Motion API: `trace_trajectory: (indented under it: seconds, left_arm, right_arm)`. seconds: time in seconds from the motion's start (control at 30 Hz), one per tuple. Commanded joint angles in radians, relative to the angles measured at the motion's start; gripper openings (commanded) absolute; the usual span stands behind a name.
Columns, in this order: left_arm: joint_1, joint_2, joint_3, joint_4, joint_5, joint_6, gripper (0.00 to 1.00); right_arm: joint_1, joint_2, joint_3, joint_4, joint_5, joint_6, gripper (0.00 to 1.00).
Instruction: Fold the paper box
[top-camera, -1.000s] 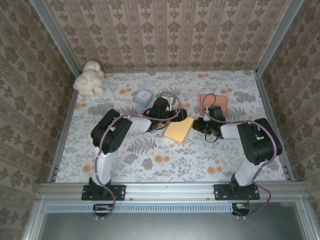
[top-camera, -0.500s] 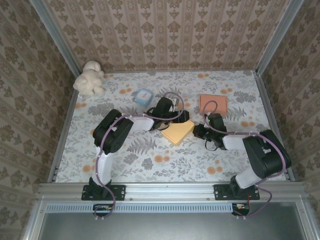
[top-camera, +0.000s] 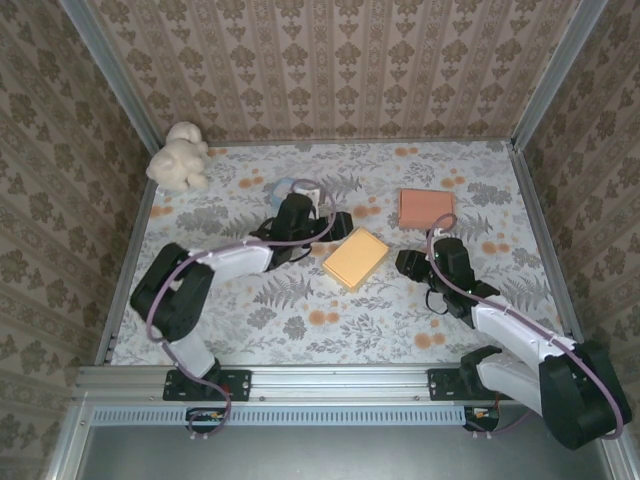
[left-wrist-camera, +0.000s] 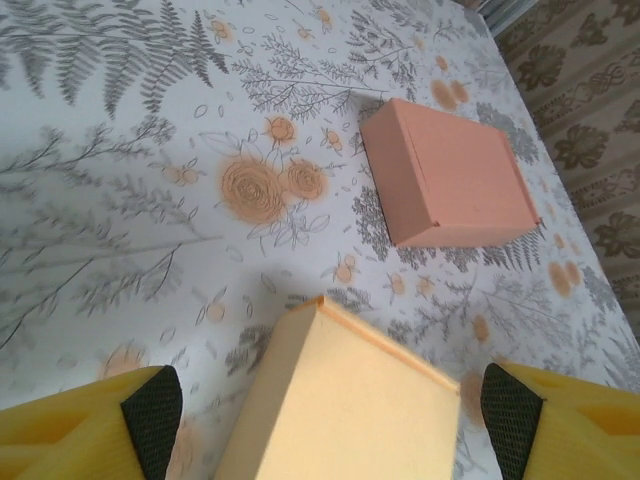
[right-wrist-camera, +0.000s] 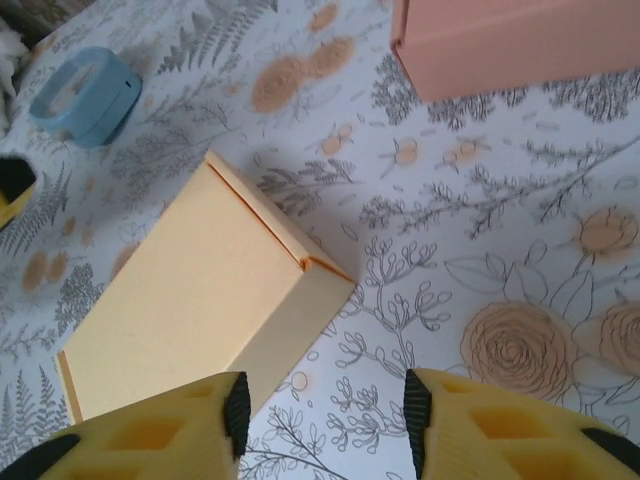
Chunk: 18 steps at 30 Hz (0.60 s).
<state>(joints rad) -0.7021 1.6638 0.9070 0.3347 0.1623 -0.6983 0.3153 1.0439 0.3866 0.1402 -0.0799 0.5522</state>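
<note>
Brackets the yellow box (top-camera: 355, 258), long axis slanting near-left to far-right, with released left jaws beside its far-left corner, released right jaws rightward.

We see two arms (top-camera: 240, 258) built of white links and bulky black joints, each trailed by a purplish cable (top-camera: 152, 310) and bolted to a black base plate (top-camera: 207, 383); yellow fingers (right-wrist-camera: 150, 440) carry black textured pads (right-wrist-camera: 237, 410).
</note>
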Motion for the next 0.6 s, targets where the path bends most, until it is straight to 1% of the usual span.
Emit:
trace_trajectory:
  seconds: [0.0, 0.07, 0.17, 0.27, 0.4, 0.57]
  left_arm:
    - [-0.006, -0.094, -0.145, 0.073, -0.076, -0.098, 0.82]
    - [-0.02, -0.143, -0.222, 0.112, -0.105, -0.144, 0.83]
    - [-0.065, -0.19, -0.31, 0.16, -0.137, -0.182, 0.83]
    - [-0.11, -0.202, -0.363, 0.213, -0.162, -0.217, 0.83]
    - [-0.176, -0.168, -0.374, 0.249, -0.203, -0.247, 0.83]
    - [-0.211, -0.064, -0.343, 0.317, -0.167, -0.293, 0.82]
  right_arm:
    - [0.004, 0.015, 0.062, -0.054, 0.035, -0.086, 0.58]
    - [0.005, 0.065, 0.101, -0.05, 0.021, -0.109, 0.6]
    - [0.006, 0.165, 0.155, -0.018, -0.025, -0.13, 0.64]
    - [0.006, 0.267, 0.211, -0.004, -0.029, -0.153, 0.65]
    - [0.006, 0.403, 0.283, 0.003, -0.027, -0.182, 0.65]
    - [0.006, 0.497, 0.334, 0.031, -0.038, -0.211, 0.65]
